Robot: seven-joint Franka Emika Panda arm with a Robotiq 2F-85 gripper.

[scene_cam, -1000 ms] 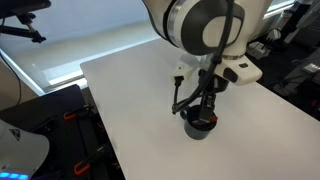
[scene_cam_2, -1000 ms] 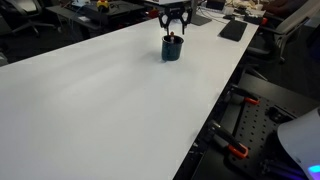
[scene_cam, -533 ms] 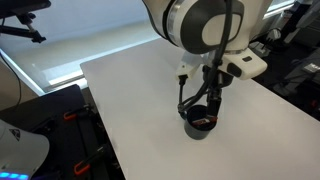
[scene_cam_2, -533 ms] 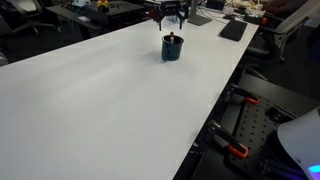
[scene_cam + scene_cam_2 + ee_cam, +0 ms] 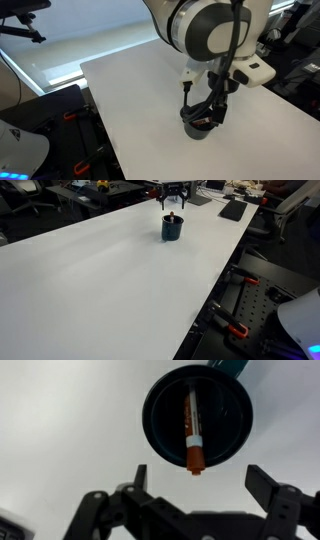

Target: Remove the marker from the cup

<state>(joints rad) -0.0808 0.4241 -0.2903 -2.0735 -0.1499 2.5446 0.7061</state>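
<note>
Marker point(image 5: 193, 430), viewed past the gripper point(image 5: 201, 488), whose fingers point(image 5: 140, 476) stand spread and empty at the bottom of the wrist view. The marker leans inside the cup point(image 5: 160, 420) at upper centre, red-orange tip propped on the lower rim, probably because it is longer than the cup is deep. The raised tip offers the likeliest place to grasp. The open jaws straddle the marker's line, judged a pre-grasp alignment. In an exterior view the gripper point(image 5: 173, 195) hangs above the cup point(image 5: 172, 228) on the white table point(image 5: 100, 280), apart from it. A pale band crosses the marker; no brand or writing is legible.
</note>
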